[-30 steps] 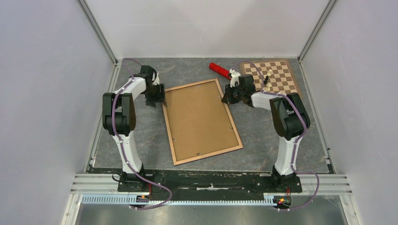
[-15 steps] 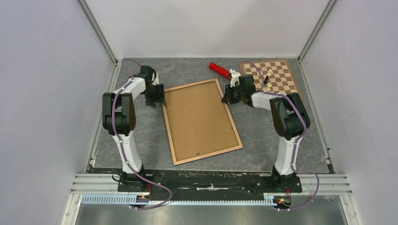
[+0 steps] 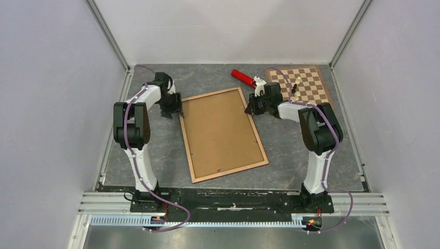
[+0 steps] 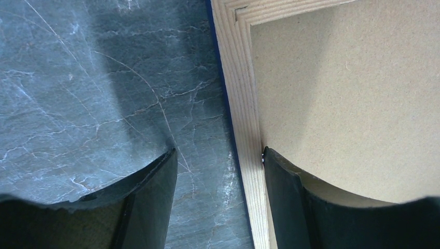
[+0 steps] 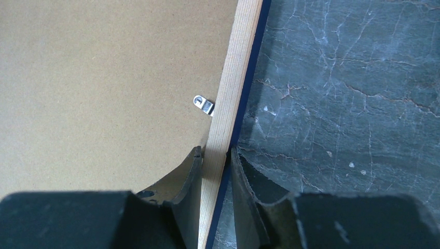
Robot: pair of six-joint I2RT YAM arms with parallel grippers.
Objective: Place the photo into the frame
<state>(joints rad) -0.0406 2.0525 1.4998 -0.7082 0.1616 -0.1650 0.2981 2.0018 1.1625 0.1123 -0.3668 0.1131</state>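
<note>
The frame (image 3: 231, 172) lies flat mid-table, light wood face up, its dark blue face showing only along the edge. The brown fibreboard panel (image 3: 220, 132) sits inside it. The photo is hidden. My left gripper (image 3: 175, 110) is open astride the frame's left rail (image 4: 239, 78) near the far corner, one finger on the panel (image 4: 353, 88), right against the rail, and the other on the table, well clear of it. My right gripper (image 3: 249, 110) is shut on the right rail (image 5: 236, 67) just below a small metal clip (image 5: 203, 105). In the wrist views the left gripper (image 4: 220, 153) gapes and the right gripper (image 5: 215, 150) pinches the rail.
A square chessboard (image 3: 311, 78) with a few pieces (image 3: 296, 89) lies at the back right. A red cylinder (image 3: 242, 78) lies beside it, just behind my right gripper. Grey walls close in the marbled table (image 3: 155, 150) on three sides.
</note>
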